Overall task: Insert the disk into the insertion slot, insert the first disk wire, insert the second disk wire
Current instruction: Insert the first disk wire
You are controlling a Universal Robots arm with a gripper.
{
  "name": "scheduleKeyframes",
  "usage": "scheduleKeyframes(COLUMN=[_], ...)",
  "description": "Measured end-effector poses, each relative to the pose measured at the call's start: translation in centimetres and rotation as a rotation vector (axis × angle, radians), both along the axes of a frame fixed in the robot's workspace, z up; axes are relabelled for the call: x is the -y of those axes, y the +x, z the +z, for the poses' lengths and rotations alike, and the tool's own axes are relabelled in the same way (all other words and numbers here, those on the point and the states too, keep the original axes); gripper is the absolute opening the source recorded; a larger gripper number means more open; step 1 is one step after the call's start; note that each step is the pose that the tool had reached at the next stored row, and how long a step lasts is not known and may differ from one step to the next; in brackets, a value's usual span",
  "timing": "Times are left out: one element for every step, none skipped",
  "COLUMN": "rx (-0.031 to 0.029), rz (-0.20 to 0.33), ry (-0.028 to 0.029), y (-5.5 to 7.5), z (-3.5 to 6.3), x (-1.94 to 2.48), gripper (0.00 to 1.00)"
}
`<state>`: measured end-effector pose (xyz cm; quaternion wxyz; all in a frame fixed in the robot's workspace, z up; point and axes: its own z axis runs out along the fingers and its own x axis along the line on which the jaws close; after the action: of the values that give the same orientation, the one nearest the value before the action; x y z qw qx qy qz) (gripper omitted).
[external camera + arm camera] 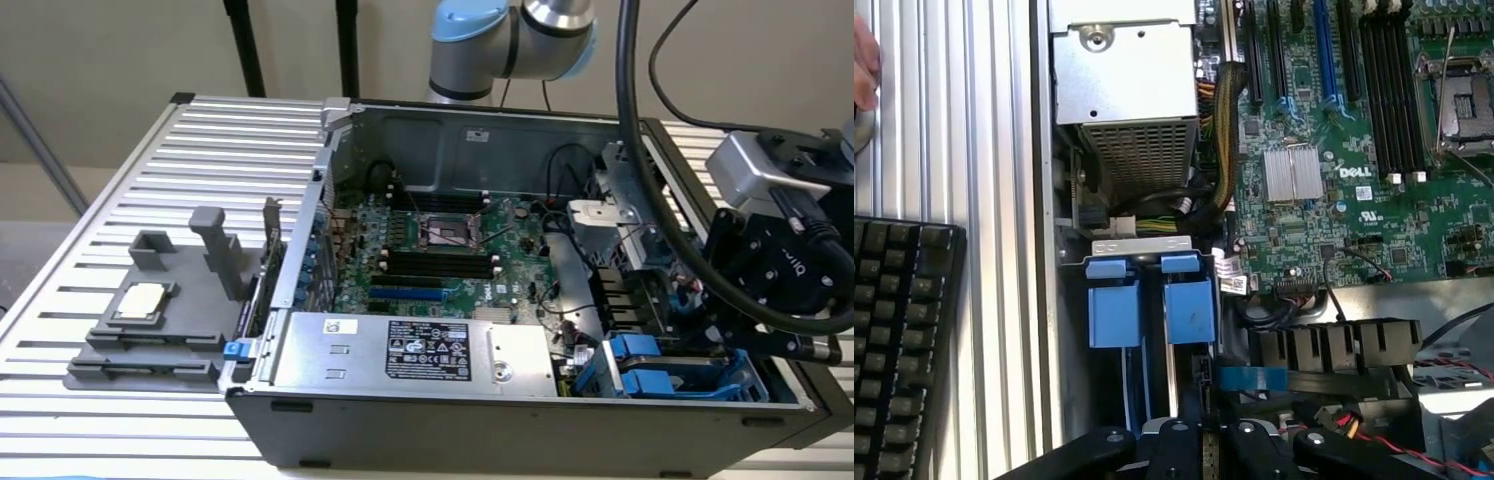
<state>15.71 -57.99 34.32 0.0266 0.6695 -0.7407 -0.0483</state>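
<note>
At the case's front corner on the exterior view's right sits the insertion slot (667, 375), a grey bay with blue plastic fittings. In the wrist view two bright blue carrier tabs (1151, 300) stand side by side at the mouth of the insertion slot (1154, 380), seen end-on. The disk's labelled face is hidden, so I cannot tell how deep it sits. My gripper (721, 325) hangs just above the bay, and its black links (1199, 440) sit to one side of the blue tabs. A small blue connector piece (1252, 378) and thin wires (1354, 430) lie beside the bay.
The large silver power supply (414, 350) (1124, 70) borders the bay, and the green motherboard (441, 250) (1354, 150) lies beyond. Thick black arm cables (641, 150) hang over the case. A keyboard (899, 330) and a hand (864, 60) are on the slatted table. A grey fixture (147, 320) lies outside the case.
</note>
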Motion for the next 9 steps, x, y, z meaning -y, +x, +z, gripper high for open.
scheduleKeyframes(rx=[0.0,0.0,0.0,0.0,0.0,0.0,0.0,0.0,0.0], rz=[0.0,0.0,0.0,0.0,-0.001,-0.001,-0.001,-0.002,-0.002], ry=[0.0,-0.0001,0.0,-0.0004,-0.0005,-0.0006,-0.0007,-0.0007,-0.0007], y=[0.01,0.01,0.02,0.03,0.05,0.06,0.08,0.09,0.09], z=[-0.02,-0.03,-0.04,-0.04,-0.06,-0.08,-0.1,-0.13,-0.15], x=[-0.03,-0.07,-0.08,-0.08,-0.08,-0.09,-0.09,-0.09,-0.09], gripper=[0.16,0.16,0.16,0.16,0.16,0.16,0.16,0.16,0.16])
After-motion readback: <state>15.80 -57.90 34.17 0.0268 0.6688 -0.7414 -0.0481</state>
